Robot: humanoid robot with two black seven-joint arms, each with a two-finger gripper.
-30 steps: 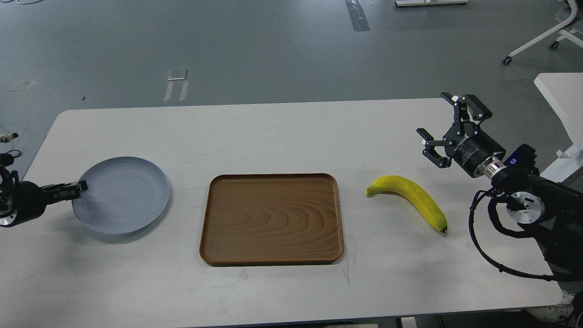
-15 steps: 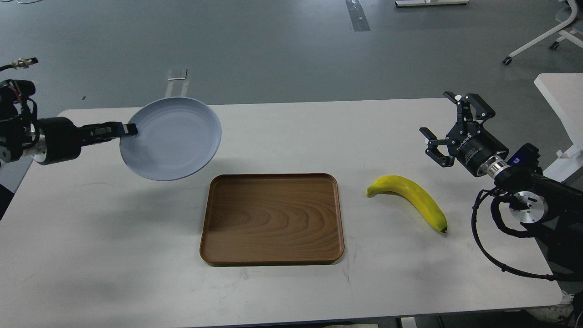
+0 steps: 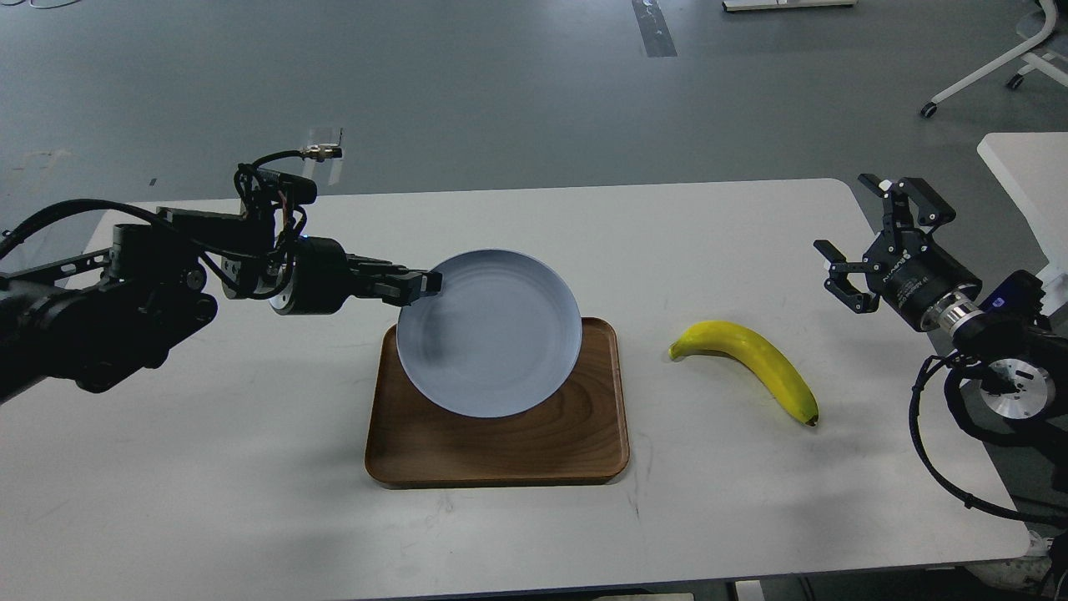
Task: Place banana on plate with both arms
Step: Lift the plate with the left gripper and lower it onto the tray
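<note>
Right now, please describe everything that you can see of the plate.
The plate is round, shallow and pale blue-grey, with faint concentric ridges and a matte, plastic-like look. It is empty. The left gripper pinches its rim at the upper left and holds it over the far part of the brown wooden tray. Whether it touches the tray cannot be told. The banana lies apart on its right.

The left arm (image 3: 125, 292) reaches in from the frame's left edge, its gripper (image 3: 421, 285) pinched shut at centre on the plate's (image 3: 492, 334) rim. At the right edge, the right gripper (image 3: 868, 229) (fingers spread wide, holding nothing) points toward the upper left.
</note>
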